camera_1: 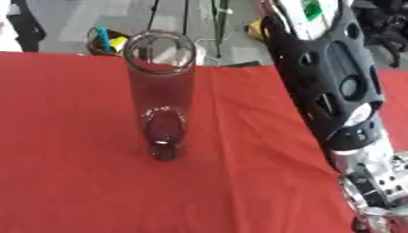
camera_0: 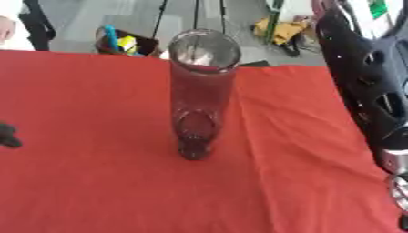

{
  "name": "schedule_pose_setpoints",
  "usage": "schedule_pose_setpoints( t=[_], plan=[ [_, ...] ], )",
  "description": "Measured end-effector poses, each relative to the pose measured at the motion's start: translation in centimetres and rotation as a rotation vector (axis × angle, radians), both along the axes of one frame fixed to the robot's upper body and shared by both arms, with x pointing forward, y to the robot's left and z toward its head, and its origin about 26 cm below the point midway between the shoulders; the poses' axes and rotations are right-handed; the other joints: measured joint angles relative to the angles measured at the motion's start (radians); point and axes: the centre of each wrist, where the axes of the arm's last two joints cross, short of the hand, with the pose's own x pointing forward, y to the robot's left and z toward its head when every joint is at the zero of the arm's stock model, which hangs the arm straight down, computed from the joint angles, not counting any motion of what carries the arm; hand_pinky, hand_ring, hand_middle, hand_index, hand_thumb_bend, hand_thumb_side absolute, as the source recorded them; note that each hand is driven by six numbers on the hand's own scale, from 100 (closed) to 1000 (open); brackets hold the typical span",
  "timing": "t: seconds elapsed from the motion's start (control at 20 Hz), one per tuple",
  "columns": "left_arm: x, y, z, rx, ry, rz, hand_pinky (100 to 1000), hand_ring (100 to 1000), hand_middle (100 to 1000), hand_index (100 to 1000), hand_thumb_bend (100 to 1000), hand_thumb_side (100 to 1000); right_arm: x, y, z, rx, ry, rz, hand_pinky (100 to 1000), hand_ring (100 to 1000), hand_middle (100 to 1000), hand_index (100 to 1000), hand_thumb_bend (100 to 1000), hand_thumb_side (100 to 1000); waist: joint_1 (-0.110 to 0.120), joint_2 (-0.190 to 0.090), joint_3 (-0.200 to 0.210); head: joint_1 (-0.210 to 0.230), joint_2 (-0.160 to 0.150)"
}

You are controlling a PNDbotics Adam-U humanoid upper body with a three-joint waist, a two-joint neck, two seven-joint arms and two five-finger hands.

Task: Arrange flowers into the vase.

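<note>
One tall glass vase [camera_0: 203, 91] is standing empty in the middle of the red table [camera_0: 88, 182]. No flowers are showing. The right arm [camera_1: 334, 91] is hanging close beside it; its hand is hidden, so I cannot tell its fingers. A swing could knock the vase over.

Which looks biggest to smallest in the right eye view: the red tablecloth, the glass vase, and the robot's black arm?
1. Red tablecloth, by far the largest.
2. Black arm. It sits nearer the camera, so its lead over the vase is uncertain.
3. Glass vase, upright and empty.
</note>
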Motion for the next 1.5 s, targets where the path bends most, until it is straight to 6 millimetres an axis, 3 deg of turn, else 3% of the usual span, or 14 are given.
schedule_pose_setpoints(
  t=[0.65,1.0,1.5],
  plan=[
    [0.0,-0.3,0.3,0.020,-0.013,-0.025,515,592,800,801,100,965,0.3,1.4,0.9,0.045,-0.057,0.043,100,100,100,100,100,629,-0.025,0.014,0.027,-0.040,-0.010],
    [0.1,-0.3,0.6,0.025,-0.021,-0.030,515,592,801,801,100,965,-0.8,-2.2,-0.4,0.050,-0.032,0.046,100,100,100,100,100,619,-0.035,0.023,0.036,-0.054,-0.019],
    [0.1,-0.4,0.7,0.031,-0.030,-0.036,516,592,802,800,100,967,-2.1,-2.6,-0.9,0.062,-0.049,0.063,100,100,100,100,100,603,-0.035,0.033,0.047,-0.063,-0.019]
  ],
)
